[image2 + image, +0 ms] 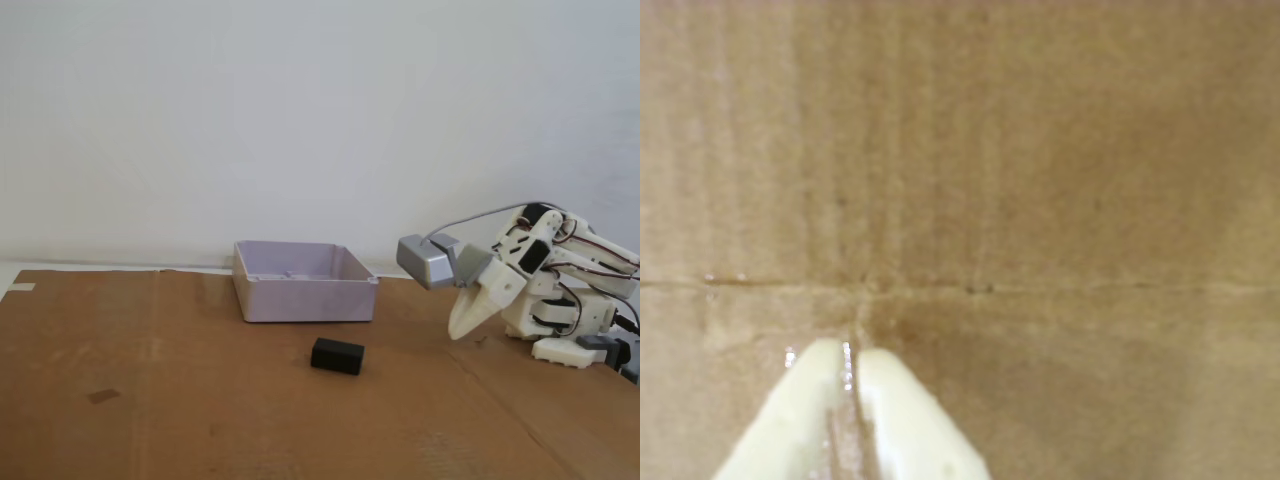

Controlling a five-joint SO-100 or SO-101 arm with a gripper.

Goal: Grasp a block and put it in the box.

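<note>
Nothing is done yet. My pincer is clenched on nothing, its 2 tips pressed together, low near the worktop's right edge. The block lies mid-worktop, just before the box, which looks empty. Reaching, grasping and dropping remain.

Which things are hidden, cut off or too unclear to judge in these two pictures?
- Box floor, fixed view: mostly hidden by its near wall, so any contents cannot be told.
- Block and box, wrist view: neither appears; only blurred cardboard.
- Gripper, wrist view: only the jaws' tips show; the bottom edge cuts off the rest.
- Arm base, fixed view: cut off by the right edge.
</note>
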